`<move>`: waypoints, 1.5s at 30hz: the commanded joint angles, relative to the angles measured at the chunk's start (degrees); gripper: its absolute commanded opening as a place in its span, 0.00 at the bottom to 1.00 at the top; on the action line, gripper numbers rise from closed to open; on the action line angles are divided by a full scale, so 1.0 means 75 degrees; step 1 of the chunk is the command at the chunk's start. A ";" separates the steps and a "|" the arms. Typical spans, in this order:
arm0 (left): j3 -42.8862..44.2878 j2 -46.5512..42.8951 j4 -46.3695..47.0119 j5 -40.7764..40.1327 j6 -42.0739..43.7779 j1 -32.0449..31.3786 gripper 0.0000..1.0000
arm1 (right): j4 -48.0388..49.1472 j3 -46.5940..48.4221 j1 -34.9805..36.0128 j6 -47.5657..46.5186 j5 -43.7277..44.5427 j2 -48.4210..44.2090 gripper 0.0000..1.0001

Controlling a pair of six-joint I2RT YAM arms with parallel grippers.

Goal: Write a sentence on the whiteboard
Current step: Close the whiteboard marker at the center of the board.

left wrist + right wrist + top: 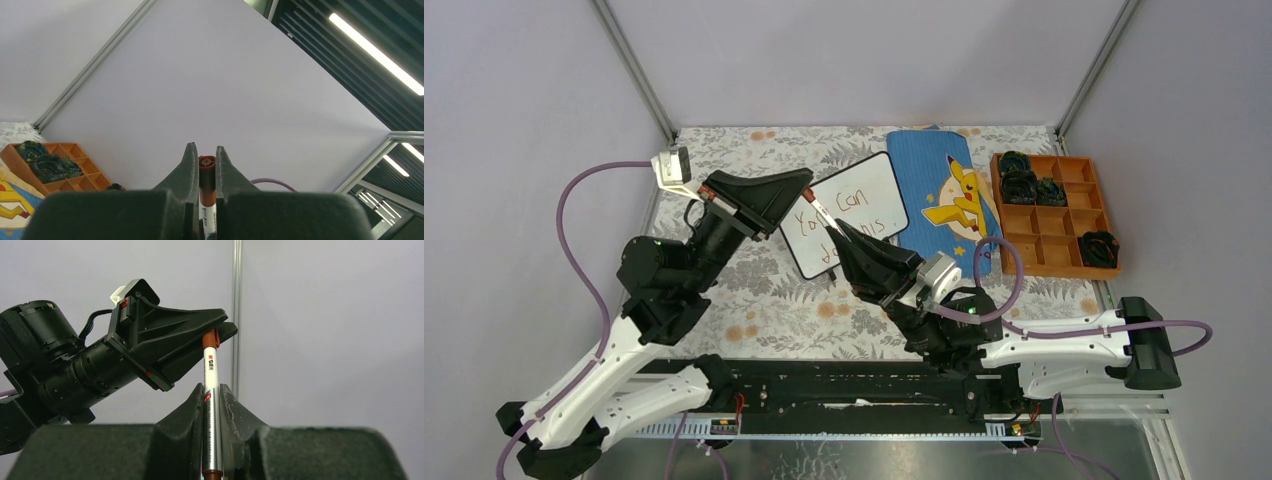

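The whiteboard lies tilted on the floral tablecloth at mid-table. The sentence reads "You Can do this." in thin red-brown handwriting, partly hidden by the two grippers. A white marker with a red-brown cap hangs above the board, held at both ends. My left gripper is shut on the cap end. My right gripper is shut on the marker's barrel lower down. In the right wrist view the left gripper pinches the cap.
A blue cloth with a yellow cartoon figure lies right of the board. An orange compartment tray with dark coiled items stands at the far right. Purple cables loop beside both arms. Metal frame posts rise at the back corners.
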 commanded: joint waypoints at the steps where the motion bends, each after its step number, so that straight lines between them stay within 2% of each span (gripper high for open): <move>1: -0.0222 0.0200 0.0251 0.0680 -0.0320 -0.0028 0.00 | 0.0611 0.0308 -0.0023 -0.0194 0.0278 0.0052 0.00; 11: -0.0973 0.0308 0.0521 0.1080 -0.1190 -0.0132 0.00 | 0.0999 0.0595 -0.0023 -0.0495 0.0373 0.0384 0.00; 24: -0.0990 0.0621 0.0466 0.0928 -0.0915 -0.1002 0.00 | 0.1100 0.1172 -0.0018 -0.0829 0.0498 0.0944 0.00; 30: -0.1131 -0.0099 0.0137 -0.0094 -0.0663 -0.1002 0.00 | 0.0912 0.0890 -0.0023 -0.0806 0.0414 0.0601 0.00; 35: -0.1220 -0.0584 -0.0017 -0.0888 -0.0447 -0.1003 0.43 | 0.0719 0.0685 -0.0023 -0.0768 0.0398 0.0323 0.00; 42: -0.1042 -0.0840 -0.0602 -0.1442 -0.0189 -0.1007 0.81 | 0.0620 0.0403 -0.0020 -0.0753 0.0493 0.0048 0.00; 45: -0.1058 -0.0917 -0.0597 -0.1551 -0.0055 -0.1007 0.86 | 0.0561 0.0349 -0.0023 -0.0665 0.0526 -0.0018 0.00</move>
